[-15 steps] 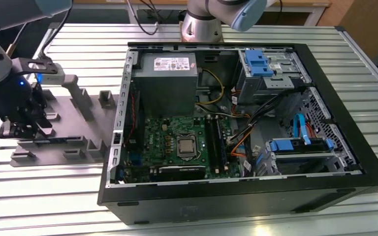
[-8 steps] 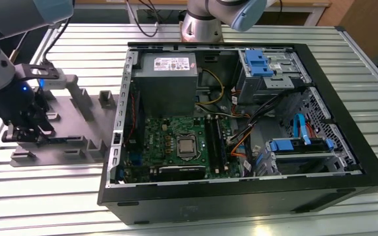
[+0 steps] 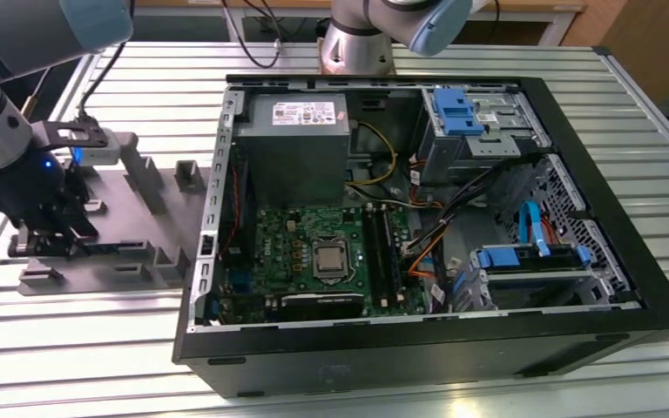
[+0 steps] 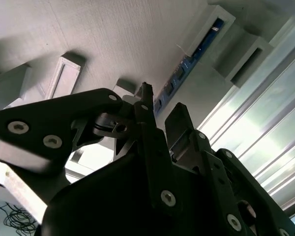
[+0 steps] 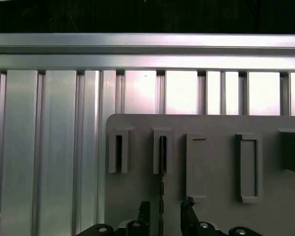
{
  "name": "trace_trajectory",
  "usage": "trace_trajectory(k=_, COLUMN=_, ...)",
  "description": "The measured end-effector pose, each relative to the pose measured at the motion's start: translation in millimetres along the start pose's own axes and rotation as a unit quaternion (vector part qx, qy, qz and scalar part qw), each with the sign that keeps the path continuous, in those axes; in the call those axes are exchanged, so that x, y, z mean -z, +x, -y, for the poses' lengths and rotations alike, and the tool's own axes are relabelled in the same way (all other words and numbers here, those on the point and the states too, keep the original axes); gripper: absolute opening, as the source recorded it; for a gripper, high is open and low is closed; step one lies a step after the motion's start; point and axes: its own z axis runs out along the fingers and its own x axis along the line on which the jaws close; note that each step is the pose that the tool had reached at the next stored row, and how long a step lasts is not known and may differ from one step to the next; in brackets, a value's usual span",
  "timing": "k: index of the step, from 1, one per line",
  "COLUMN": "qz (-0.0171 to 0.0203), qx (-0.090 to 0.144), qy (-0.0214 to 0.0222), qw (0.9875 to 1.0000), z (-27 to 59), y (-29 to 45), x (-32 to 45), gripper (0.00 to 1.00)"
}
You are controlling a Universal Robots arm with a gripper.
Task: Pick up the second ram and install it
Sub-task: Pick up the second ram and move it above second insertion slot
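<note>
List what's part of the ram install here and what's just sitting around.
Job: ram stick, standing in the grey holder tray; tool, open astride it; motherboard.
Just there: power supply, blue drive brackets, cables.

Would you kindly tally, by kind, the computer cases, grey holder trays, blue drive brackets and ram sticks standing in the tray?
Computer case: 1
Grey holder tray: 1
Blue drive brackets: 2
Ram stick in the tray: 1
Total: 5
</note>
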Motion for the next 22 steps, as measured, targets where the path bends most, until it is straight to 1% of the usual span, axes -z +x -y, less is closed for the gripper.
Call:
trace_trajectory(k=5, qz=0.0, qx=0.0, qy=0.0001, qw=1.0, z=0.0, y=0.4, x=-3.9, gripper=0.36)
trace_trajectory(k=6, qz=0.0, qx=0.0, qy=0.0002, qw=1.0, z=0.0, y=0.4, x=-4.7, gripper=0.3)
trace_trajectory(k=12, qz=0.0, qx=0.0, qy=0.0002, qw=1.0, z=0.0, y=0.5, x=-7.8, gripper=0.3)
trace_trajectory(k=19, qz=-0.0001, qx=0.0, qy=0.0002, qw=1.0, z=0.0, y=0.6, x=-8.9, gripper=0.3)
trace_trajectory(k=21, qz=0.0, qx=0.0, qy=0.0002, qw=1.0, z=0.0, y=0.5, x=-9.2, gripper=0.28)
trace_trajectory(k=22, qz=0.0, qx=0.0, qy=0.0002, qw=1.0, z=0.0, y=0.5, x=-9.3, gripper=0.22)
